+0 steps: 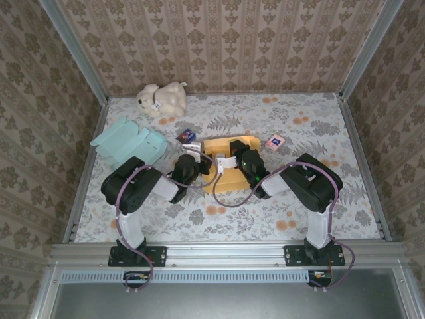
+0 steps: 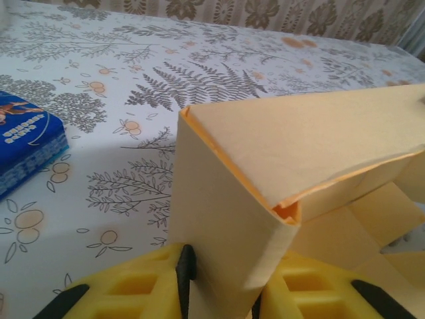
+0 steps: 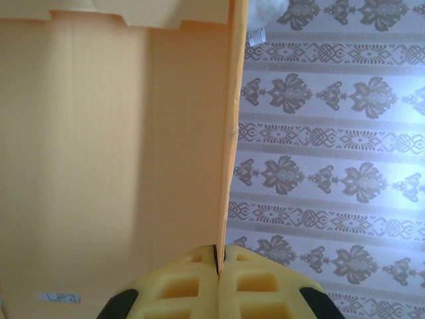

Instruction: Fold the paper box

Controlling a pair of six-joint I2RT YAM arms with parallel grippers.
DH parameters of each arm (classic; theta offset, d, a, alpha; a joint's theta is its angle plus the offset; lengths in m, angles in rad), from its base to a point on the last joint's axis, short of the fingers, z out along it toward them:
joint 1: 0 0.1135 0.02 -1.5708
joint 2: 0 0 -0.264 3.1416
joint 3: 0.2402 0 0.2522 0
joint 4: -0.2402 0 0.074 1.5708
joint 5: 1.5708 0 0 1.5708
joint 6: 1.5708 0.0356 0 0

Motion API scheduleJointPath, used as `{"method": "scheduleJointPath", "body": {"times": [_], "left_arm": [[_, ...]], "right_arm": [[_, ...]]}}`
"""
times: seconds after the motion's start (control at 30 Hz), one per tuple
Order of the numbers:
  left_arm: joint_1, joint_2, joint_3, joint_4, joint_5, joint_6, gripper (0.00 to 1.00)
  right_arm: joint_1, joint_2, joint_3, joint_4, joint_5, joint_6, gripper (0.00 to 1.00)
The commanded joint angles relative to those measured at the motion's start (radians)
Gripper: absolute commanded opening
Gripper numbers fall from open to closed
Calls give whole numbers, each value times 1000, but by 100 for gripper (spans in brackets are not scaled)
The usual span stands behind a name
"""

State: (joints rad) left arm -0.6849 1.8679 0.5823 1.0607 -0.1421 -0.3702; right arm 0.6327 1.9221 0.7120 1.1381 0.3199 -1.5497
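The yellow paper box [image 1: 232, 178] sits in the middle of the table [image 1: 319, 219], between the 2 arms. It is partly folded, and some of its walls stand up.

The left gripper [image 2: 222, 286] is at the left side of the box. Its 2 yellow fingers [image 2: 126, 292] pinch a folded wall of the box between them. The wall is doubled over, and you can see a small gap at its corner.

The right gripper [image 3: 218, 262] is at the far right part of the box. Its fingers are pressed together on the thin edge of 1 paper panel, so the sheet is squeezed between them. Low on that panel is a small pale sticker [image 3: 58, 297] with writing, but it is too blurry to read.

A small blue box [image 2: 26, 143] lies on the table just left of the paper box. It has white letters on it, too fuzzy to read. A small pink box [image 1: 275, 141] lies just to the right of the paper box, and any writing on it is too small to see.

A bigger teal box [image 1: 129, 143] sits at the left side of the table. A cream plush toy [image 1: 161, 98] sits at the far edge near the patterned wall [image 1: 232, 40]. It wears a little tag, and its print is too small to read.
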Motion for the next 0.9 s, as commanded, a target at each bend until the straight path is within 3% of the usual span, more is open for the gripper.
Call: {"method": "scheduleJointPath", "body": {"times": [0.0,0.07,0.2,0.43,0.6,0.87], "left_arm": [[-44,-38,43,-30,-20,16,26],[-53,-45,48,-46,-54,22,21],[-59,-48,69,-106,-89,24,0],[-58,-54,78,-128,-101,40,0],[-46,-71,59,-127,-96,74,0],[13,-139,5,-142,-52,136,0]], "right_arm": [[33,31,13,-49,-94,3,0],[33,31,14,-51,-93,8,0],[35,28,14,-40,-94,31,2],[28,-31,1,-69,-140,130,20],[3,-151,-6,-240,-229,276,38],[-95,-380,27,-628,-439,509,43]]}}
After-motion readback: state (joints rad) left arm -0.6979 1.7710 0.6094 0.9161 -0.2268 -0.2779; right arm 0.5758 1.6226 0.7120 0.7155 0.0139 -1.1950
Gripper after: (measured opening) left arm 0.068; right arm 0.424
